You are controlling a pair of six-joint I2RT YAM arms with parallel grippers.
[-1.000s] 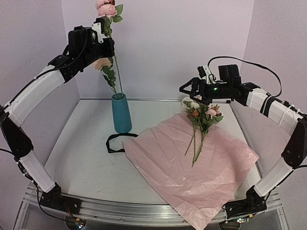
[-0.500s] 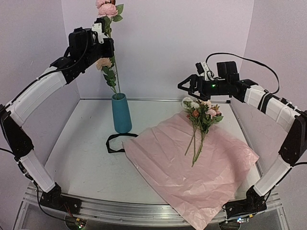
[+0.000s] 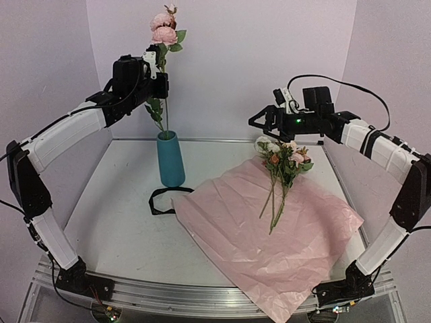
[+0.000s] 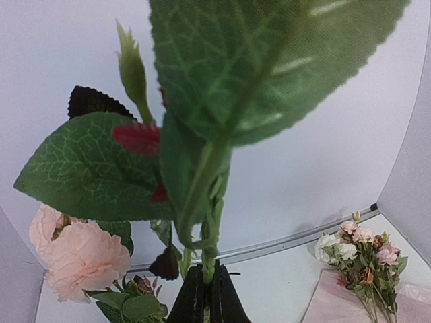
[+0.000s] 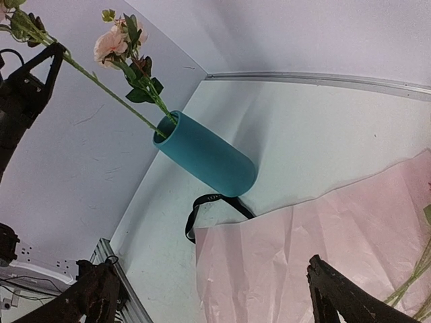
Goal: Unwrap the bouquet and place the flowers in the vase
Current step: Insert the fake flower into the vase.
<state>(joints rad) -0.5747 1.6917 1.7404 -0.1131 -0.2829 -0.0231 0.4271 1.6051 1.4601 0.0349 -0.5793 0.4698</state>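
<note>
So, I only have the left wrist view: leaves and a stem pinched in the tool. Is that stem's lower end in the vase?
Observer: Yes. The top view shows the stem running from the left tool down into the mouth of the teal vase.
Operator: And the right tool?
Observer: The right tool is open and empty, raised near the flowers lying on the pink paper.
Operator: The ribbon?
Observer: The ribbon is off, loose on the table beside the vase.

A tall teal vase (image 3: 171,159) stands upright at the far left of the worktop (image 3: 114,202), a long-stemmed pink rose (image 3: 163,35) rising from its mouth. The other flowers (image 3: 283,165) lie bunched on unfolded pink paper (image 3: 269,235), far right.
</note>
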